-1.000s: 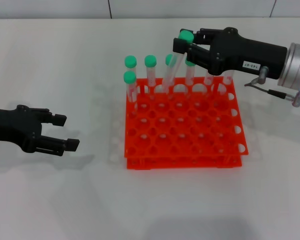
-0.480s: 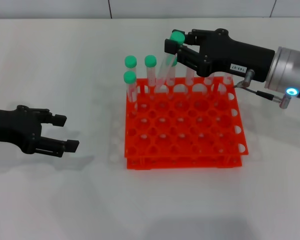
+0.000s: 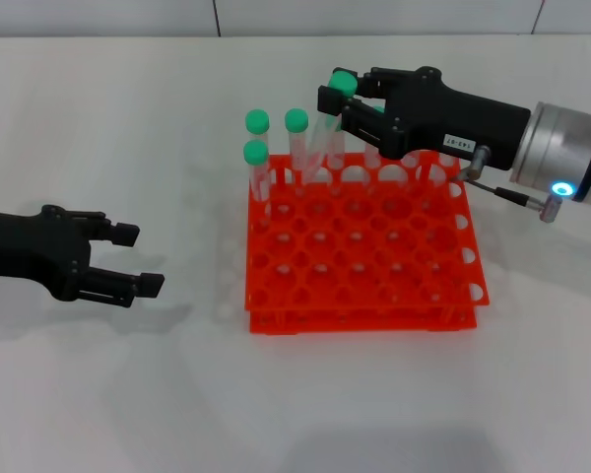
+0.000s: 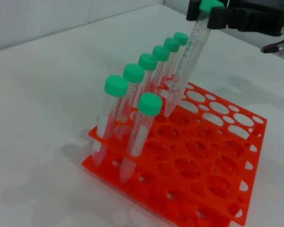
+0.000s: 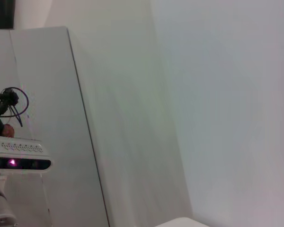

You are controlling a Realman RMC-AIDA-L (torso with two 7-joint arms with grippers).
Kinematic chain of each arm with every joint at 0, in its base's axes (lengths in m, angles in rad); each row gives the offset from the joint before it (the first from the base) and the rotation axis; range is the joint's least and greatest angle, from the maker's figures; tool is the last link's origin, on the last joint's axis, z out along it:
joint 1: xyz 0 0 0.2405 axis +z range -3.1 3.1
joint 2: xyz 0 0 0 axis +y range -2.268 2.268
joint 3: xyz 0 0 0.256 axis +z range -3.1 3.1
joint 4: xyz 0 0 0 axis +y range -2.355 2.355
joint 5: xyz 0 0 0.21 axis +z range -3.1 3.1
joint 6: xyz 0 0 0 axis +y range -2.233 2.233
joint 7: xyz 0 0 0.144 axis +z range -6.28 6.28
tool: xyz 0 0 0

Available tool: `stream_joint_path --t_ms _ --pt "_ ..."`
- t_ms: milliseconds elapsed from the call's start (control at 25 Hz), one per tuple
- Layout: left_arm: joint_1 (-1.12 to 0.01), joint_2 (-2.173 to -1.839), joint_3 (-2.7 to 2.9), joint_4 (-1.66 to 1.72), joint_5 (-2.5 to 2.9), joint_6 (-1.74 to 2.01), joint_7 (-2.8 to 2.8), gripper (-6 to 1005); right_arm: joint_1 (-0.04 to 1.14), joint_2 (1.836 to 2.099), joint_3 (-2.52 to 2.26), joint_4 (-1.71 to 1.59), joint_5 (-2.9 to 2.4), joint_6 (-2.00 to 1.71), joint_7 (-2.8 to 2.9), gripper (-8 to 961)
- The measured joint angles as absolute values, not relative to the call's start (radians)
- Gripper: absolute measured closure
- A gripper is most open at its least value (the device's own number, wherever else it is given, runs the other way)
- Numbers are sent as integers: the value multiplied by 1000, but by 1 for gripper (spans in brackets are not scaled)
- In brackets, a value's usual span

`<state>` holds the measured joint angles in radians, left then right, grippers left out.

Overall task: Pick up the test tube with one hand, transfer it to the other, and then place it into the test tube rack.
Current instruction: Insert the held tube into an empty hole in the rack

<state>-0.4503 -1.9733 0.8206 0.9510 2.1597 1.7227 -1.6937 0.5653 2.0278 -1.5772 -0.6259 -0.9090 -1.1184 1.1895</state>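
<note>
Our right pincer [image 3: 337, 99], clamped on the test tube [image 3: 322, 133], has shifted left w/ tip nearing test tube rack [image 3: 374, 266]; left pincer [image 3: 143, 261] idle, apart.

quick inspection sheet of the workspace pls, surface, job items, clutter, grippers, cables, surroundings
surface: white table, bare around the rack.
job's things: orange test tube rack flat on the table; the held test tube is tilted, green cap up, lower tip at a hole in the rack's far row. Other green-capped tubes stand in the far rows.
clutter: nothing seen.
grippers: right gripper is shut on the test tube near its cap, above the rack's far edge; left gripper is open and empty, low over the table to the rack's left.
cables: thin cable by the right wrist, clear of the rack.
surroundings: pale wall behind the table.
</note>
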Motion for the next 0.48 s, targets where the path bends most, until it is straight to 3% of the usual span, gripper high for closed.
stream_joint_path --t_ms 480 --pt "-448 -1974 819 951 2157 1721 -1693 128 585 2028 -1632 -619 -865 -1077 1167 688"
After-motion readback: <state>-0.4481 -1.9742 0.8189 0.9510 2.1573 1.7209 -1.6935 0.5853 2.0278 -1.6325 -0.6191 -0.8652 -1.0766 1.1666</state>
